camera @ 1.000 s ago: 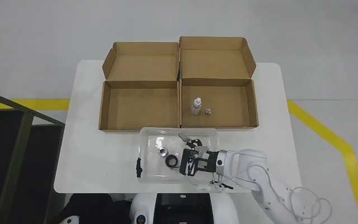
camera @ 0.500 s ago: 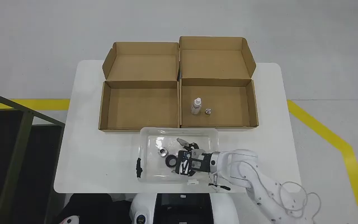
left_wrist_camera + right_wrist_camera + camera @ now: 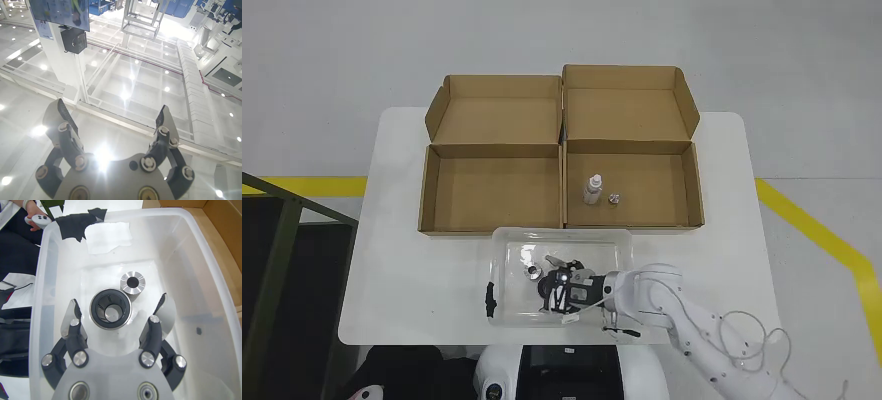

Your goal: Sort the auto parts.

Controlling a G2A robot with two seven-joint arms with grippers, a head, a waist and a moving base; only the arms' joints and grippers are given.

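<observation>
While spread wide in clear bin [image 3: 208, 262], right gripper [image 3: 119, 297] flanking bearing [image 3: 110, 311], steel bushing [image 3: 133, 285] beside

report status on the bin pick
Right gripper open, low in the bin, bearing between the jaws, not gripped. Left gripper open, empty, aimed at the ceiling. Bushing close beside the bearing, may crowd the grasp.
</observation>
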